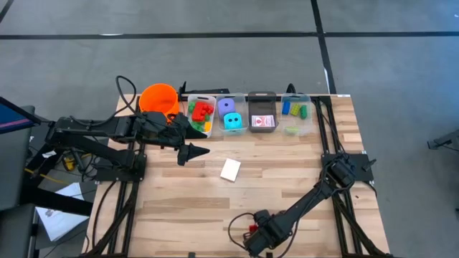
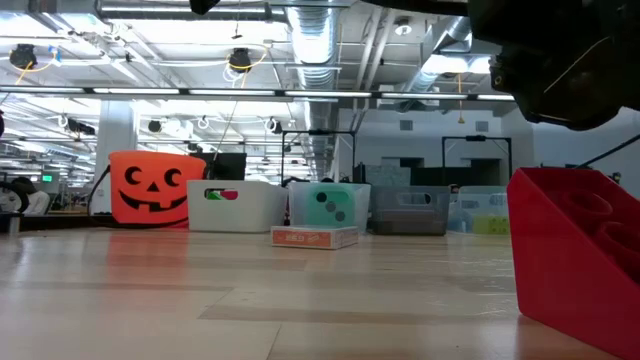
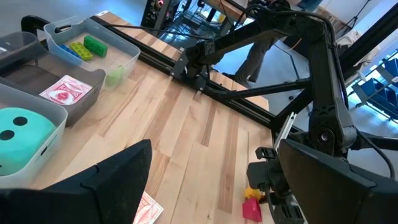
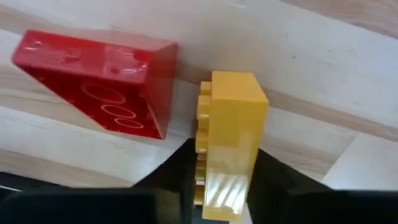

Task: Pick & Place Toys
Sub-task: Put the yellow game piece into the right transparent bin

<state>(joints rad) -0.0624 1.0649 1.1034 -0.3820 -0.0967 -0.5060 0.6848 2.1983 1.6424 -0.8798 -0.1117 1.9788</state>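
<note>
one yellow brick (image 4: 229, 143) sits betw right end effector (image 4: 217, 180) fingers, red brick (image 4: 99, 81) beside.

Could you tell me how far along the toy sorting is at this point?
Mostly done: bricks, dice and cards already sit in the clear bins. In hand: the right hand at the table's near edge is closed on a yellow brick, a red brick beside it. Left: that red brick and the card mid-table. The left hand hovers open.

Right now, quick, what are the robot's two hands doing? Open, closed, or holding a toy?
Left hand: open, holding nothing, up over the table near the bins.
Right hand: closed on a yellow brick, next to a red brick.
</note>
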